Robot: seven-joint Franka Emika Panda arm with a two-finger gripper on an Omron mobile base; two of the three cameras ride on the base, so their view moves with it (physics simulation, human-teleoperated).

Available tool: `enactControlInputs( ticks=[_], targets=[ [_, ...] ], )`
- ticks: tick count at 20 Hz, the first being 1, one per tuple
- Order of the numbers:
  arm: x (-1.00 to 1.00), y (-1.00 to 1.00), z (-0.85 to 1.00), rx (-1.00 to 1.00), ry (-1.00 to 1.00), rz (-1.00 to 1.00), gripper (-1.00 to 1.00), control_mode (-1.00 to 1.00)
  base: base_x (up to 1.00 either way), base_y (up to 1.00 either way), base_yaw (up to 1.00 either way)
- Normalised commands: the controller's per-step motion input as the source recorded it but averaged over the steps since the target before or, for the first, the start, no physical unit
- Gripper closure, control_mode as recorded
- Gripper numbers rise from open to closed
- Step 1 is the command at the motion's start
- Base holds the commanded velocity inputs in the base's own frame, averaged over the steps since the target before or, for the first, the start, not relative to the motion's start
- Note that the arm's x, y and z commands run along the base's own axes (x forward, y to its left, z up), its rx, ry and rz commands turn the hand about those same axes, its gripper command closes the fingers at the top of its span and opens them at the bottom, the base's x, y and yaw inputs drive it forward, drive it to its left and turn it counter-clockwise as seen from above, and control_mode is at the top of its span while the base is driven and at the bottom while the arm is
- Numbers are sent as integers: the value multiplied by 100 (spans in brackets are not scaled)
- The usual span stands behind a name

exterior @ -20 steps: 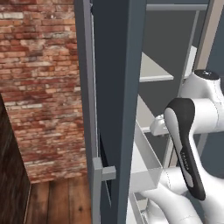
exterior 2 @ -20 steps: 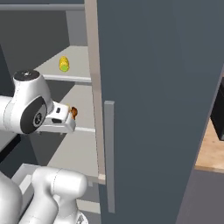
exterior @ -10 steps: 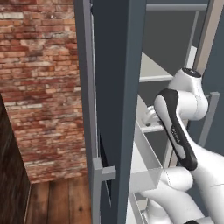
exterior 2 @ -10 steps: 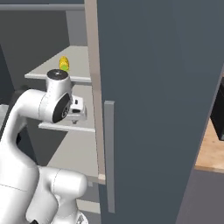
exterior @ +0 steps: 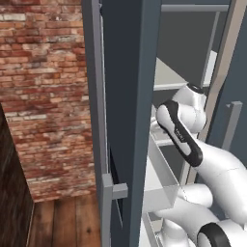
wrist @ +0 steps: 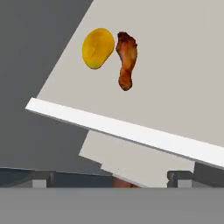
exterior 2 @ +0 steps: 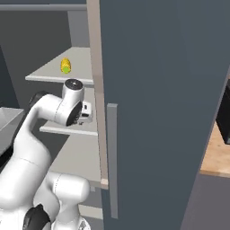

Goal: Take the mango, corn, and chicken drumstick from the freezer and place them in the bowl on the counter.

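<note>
In the hand view a yellow-orange mango (wrist: 98, 48) and a brown chicken drumstick (wrist: 127, 59) lie side by side on a light grey freezer shelf (wrist: 175, 87). They sit well beyond my gripper (wrist: 111, 180), which is open with nothing between its fingertips. The corn (exterior 2: 66, 65), yellow with a green end, rests on the shelf above. My hand (exterior 2: 84, 112) reaches into the freezer (exterior 2: 161, 90) at the middle shelf, beside the open door's edge. A strip of the counter (exterior 2: 218, 158) shows at the far right. The bowl is out of view.
The open slate-grey freezer door (exterior: 130, 96) with its bar handle (exterior: 110, 202) stands close on my arm's left. A white drawer (exterior: 159, 181) juts out low. A brick wall (exterior: 43, 96) is further left, and a black appliance (exterior 2: 224, 117) stands over the counter.
The arm has swung forward and deeper into the freezer, bringing the hand up to the middle shelf. The jaws have stayed open. The food has not moved.
</note>
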Motion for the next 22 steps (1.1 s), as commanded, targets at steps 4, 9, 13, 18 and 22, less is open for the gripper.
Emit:
enactControlInputs(
  ticks=[4,9,13,18,22],
  targets=[
    [61,25,-32,0,-10,0,-100,-100,0,0,0],
    [50,17,-31,1,-5,0,-100,-100,0,0,0],
    [49,17,-15,0,-1,0,-100,-100,0,0,0],
    [35,7,-17,0,0,0,-100,-100,0,0,0],
    [32,0,-27,0,0,0,-100,-100,0,0,0]
  ],
)
